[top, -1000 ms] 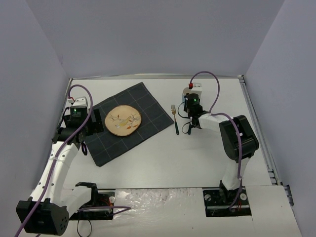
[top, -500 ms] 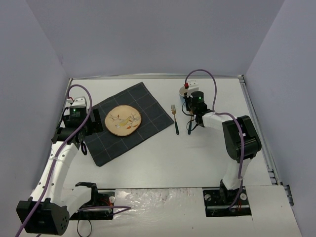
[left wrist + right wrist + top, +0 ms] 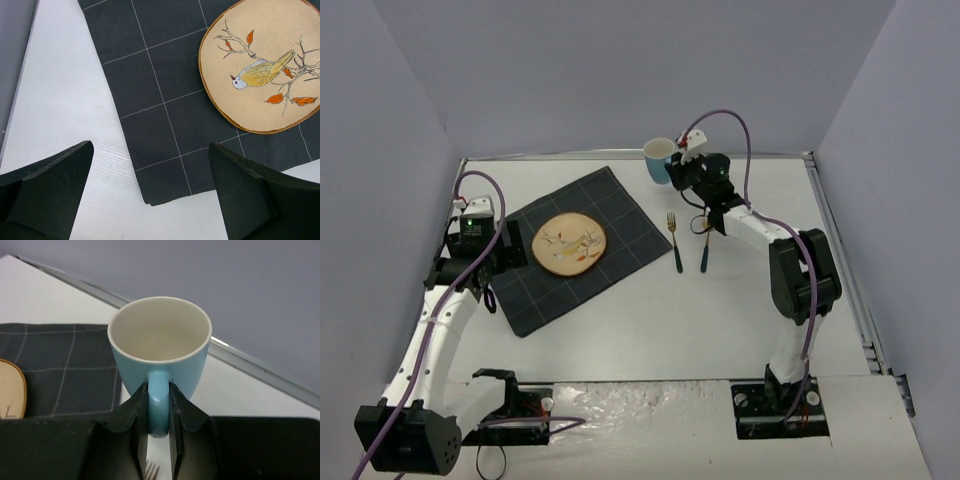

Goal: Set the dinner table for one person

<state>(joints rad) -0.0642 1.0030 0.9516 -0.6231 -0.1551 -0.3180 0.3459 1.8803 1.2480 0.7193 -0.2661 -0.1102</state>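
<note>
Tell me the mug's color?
The mug is light blue, white inside; clearest in right wrist view.

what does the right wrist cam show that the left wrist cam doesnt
Only the right wrist view: the light blue mug, empty, its handle clamped in the right gripper, fork tines just below, and the metal edge rail. Only the left wrist view: the left gripper wide open above a corner of the placemat, and the bird painted on the plate. Both: the dark grid-lined placemat, the plate and the white dinner table.
</note>
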